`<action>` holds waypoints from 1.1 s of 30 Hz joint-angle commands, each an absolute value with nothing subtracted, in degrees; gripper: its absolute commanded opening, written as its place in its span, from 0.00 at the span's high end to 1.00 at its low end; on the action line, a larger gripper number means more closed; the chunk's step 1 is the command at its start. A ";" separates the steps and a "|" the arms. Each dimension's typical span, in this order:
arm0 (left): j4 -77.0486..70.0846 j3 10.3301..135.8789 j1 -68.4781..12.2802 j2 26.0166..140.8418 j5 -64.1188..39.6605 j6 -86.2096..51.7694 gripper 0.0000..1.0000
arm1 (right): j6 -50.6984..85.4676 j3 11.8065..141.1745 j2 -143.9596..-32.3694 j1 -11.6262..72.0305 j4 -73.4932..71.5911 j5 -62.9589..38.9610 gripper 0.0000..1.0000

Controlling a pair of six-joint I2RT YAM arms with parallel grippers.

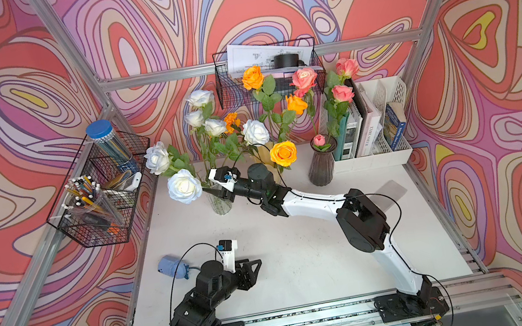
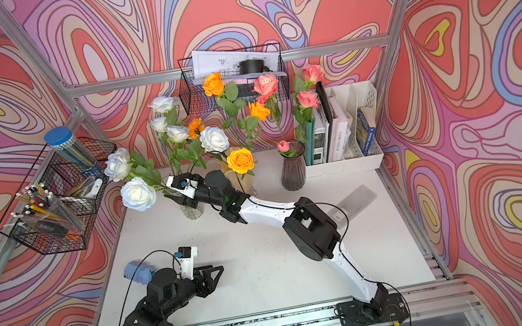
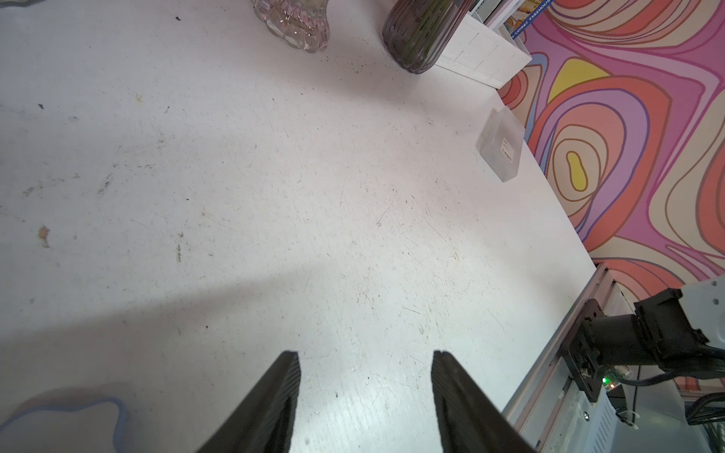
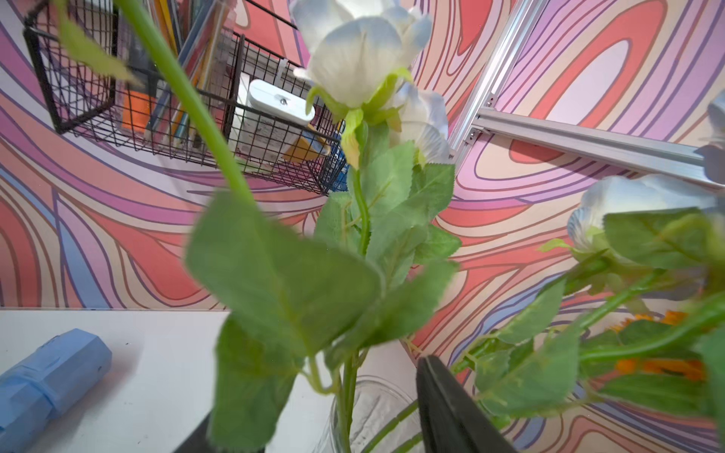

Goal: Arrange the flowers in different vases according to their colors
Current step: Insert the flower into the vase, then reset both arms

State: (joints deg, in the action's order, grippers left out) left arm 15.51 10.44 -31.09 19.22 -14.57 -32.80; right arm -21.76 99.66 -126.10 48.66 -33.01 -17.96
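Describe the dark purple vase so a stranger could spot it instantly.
Find the white book rack at the table's back edge. Beside it stands the dark purple vase. Unlike the clear vase, it is ribbed and dark, with a pink bud at its mouth.

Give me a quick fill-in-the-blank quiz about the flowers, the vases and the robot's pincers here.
1. The roses leaning out of the clear glass vase are ____.
2. The dark purple vase holds a small ____ bud.
3. The left pincer is open over the bare table and holds ____.
4. The right pincer, jaws apart, is at the mouth of the ____ vase.

Missing words: white; pink; nothing; clear glass.
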 commanded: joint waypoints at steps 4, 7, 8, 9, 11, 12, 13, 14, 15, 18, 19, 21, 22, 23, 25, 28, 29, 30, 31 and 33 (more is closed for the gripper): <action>15.56 12.72 -31.11 20.13 -11.32 -32.50 0.39 | -20.27 88.41 -116.92 48.48 -34.37 -16.43 0.30; 15.56 13.66 -31.12 21.85 -5.80 -33.13 0.38 | -19.04 82.08 -113.27 48.51 -34.76 -18.05 0.16; 15.87 14.09 -31.14 22.54 -4.01 -33.28 0.38 | -18.60 79.91 -112.00 48.57 -35.25 -18.96 0.16; 15.99 14.55 -31.11 23.31 -2.39 -33.25 0.38 | -18.41 77.52 -110.78 48.68 -35.42 -19.91 0.16; 15.56 15.31 -31.13 24.95 -0.15 -33.20 0.38 | -17.22 73.16 -108.28 48.97 -34.76 -21.42 0.11; 15.56 15.67 -31.14 25.78 0.73 -33.14 0.38 | -16.22 70.52 -106.82 49.09 -34.67 -22.03 0.04; 13.09 15.88 -31.11 26.58 1.72 -33.15 0.38 | -15.41 67.53 -105.11 49.29 -34.99 -22.19 0.02; 12.17 15.99 -31.11 27.29 2.42 -33.23 0.38 | -14.71 64.64 -103.71 49.54 -35.97 -21.97 0.02; 10.90 16.15 -31.10 28.15 3.14 -33.23 0.37 | -13.67 60.76 -101.97 49.85 -37.88 -21.06 0.02; 7.14 16.82 -31.05 31.11 4.38 -32.86 0.36 | -11.46 51.05 -94.75 50.53 -40.58 -17.10 0.02; 5.68 17.08 -31.03 32.51 4.93 -32.55 0.36 | -10.74 47.70 -92.08 50.68 -41.62 -15.61 0.02; 3.63 17.77 -30.94 35.02 6.62 -32.56 0.35 | -9.94 42.57 -87.00 50.71 -41.81 -14.44 0.02; 2.55 18.23 -30.95 36.49 7.14 -32.45 0.34 | -9.93 41.05 -84.74 50.71 -40.45 -14.01 0.02; 1.24 18.65 -30.87 38.16 7.59 -31.92 0.33 | -9.93 39.40 -82.02 50.71 -38.12 -13.60 0.02; -0.87 19.69 -30.77 41.65 9.48 -31.47 0.31 | -10.09 36.29 -76.96 50.71 -34.92 -11.70 0.02; -4.16 21.61 -30.54 47.47 12.45 -29.64 0.03 | -10.06 31.48 -68.49 50.59 -30.95 -5.48 0.02; -4.78 22.39 -30.29 49.68 13.50 -29.38 0.02 | -10.25 30.46 -65.64 50.59 -29.30 -1.62 0.02; -5.37 23.20 -29.95 51.72 14.17 -28.81 0.01 | -10.45 29.90 -63.27 50.57 -27.73 3.90 0.02; -5.77 23.93 -29.72 53.34 14.98 -28.51 0.02 | -10.25 29.57 -61.70 50.20 -27.43 9.15 0.02; -7.53 25.00 -29.10 56.58 17.42 -27.85 0.01 | -8.53 29.00 -58.87 46.72 -27.13 17.69 0.02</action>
